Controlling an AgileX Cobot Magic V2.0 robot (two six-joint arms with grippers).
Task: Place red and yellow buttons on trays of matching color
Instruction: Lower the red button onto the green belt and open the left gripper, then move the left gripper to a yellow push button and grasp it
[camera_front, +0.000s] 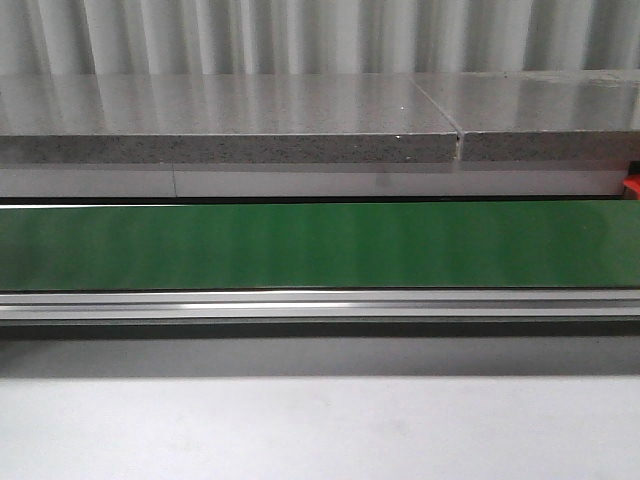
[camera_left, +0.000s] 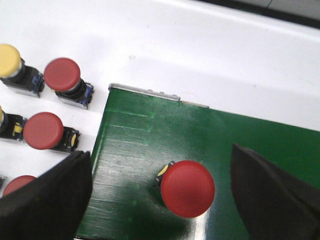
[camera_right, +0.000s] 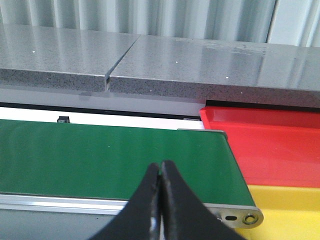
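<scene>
Red cap up toward the wrist camera, a button (camera_left: 187, 188) stands on the green belt (camera_left: 250, 145) near its end, between the spread fingers of the left claw (camera_left: 165, 200), untouched by either. Its yellow-marked body peeks out under the cap. Beyond the belt's edge, on the white tabletop (camera_left: 210, 55), stand more red buttons (camera_left: 62, 75) and a yellow button (camera_left: 9, 60), caps up. The right claw (camera_right: 160, 200) hangs pressed together, empty, over the belt; past the belt's end lie the yellow tray (camera_right: 295, 210), then the red tray (camera_right: 270, 145), nothing visible in either.
</scene>
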